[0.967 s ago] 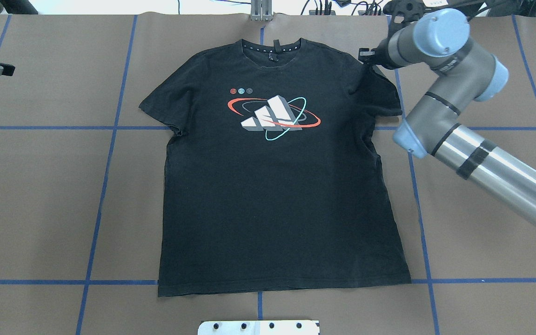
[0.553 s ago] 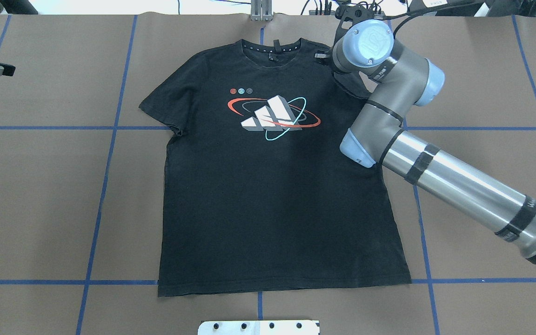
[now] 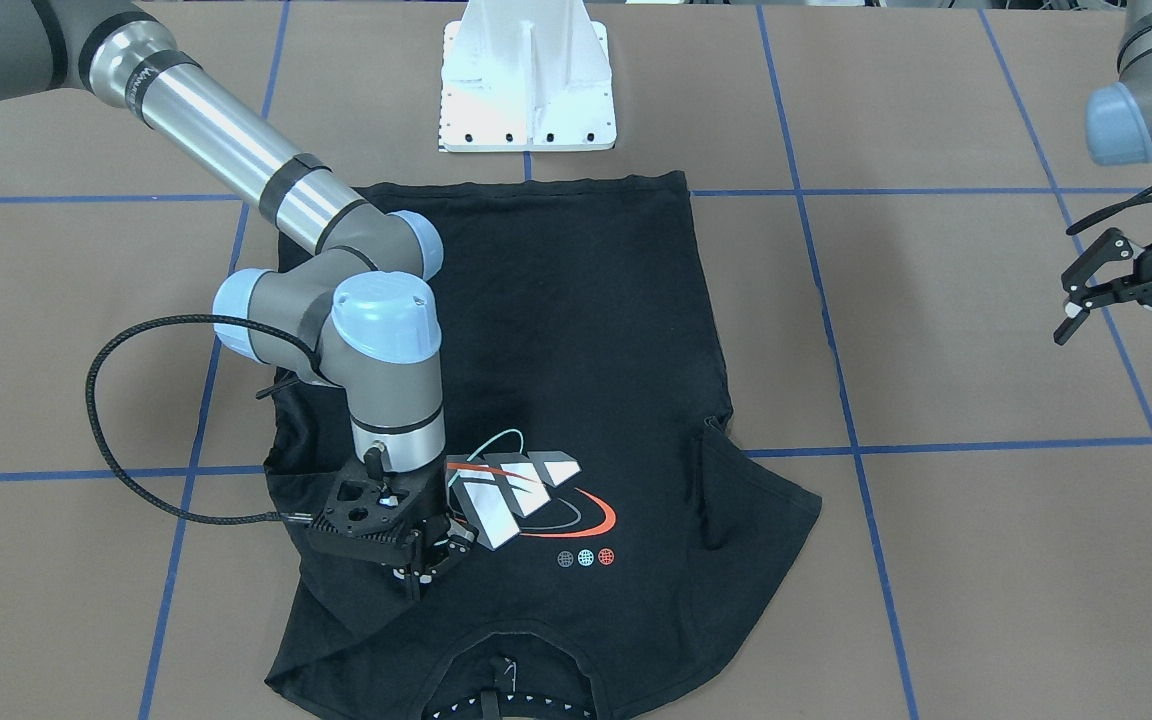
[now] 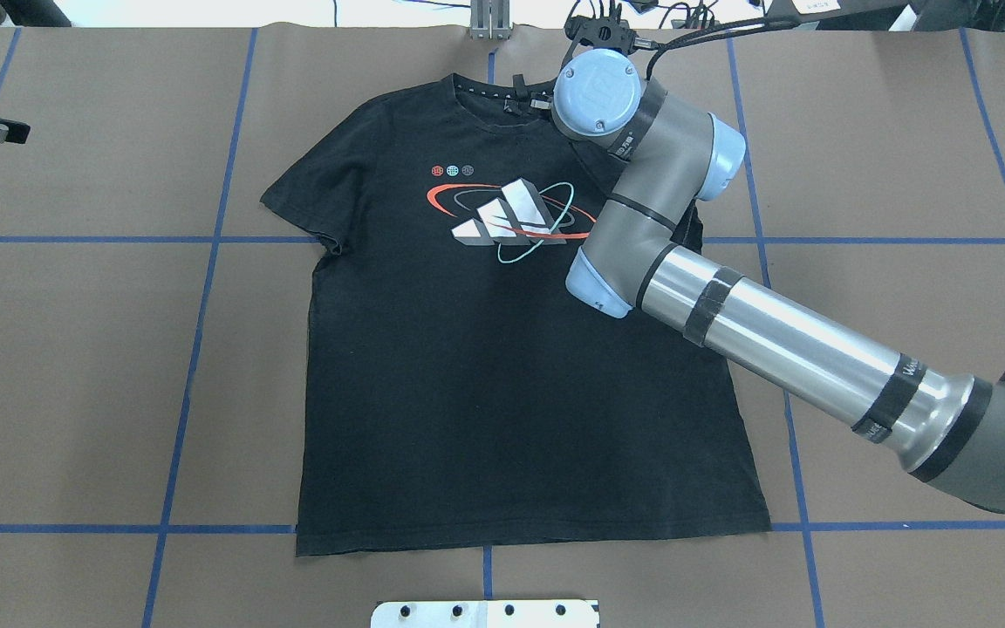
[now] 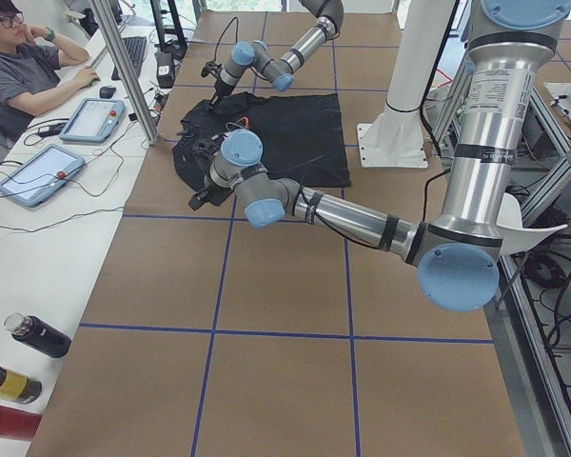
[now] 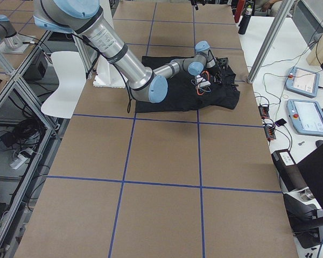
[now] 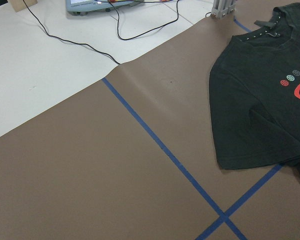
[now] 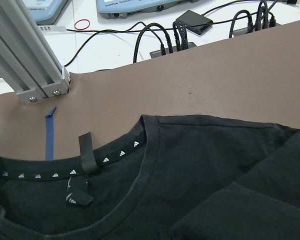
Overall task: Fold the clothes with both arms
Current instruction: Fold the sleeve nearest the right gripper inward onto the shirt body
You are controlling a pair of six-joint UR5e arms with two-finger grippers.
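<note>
Nearest the white pedestal lies the hem of the black T-shirt, front up on the brown worktop; farther out, the right end effector pinches sleeve fabric folded inward beside the chest graphic (collar beyond); the left end effector hangs wide open, holding nothing, well apart.

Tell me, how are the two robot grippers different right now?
The left gripper hangs over bare table, well away from the T-shirt. The right gripper is down on the T-shirt, beside its chest graphic. The left gripper's fingers are spread wide open, but the right gripper is pinching the cloth. Both are black and have two fingers.
</note>
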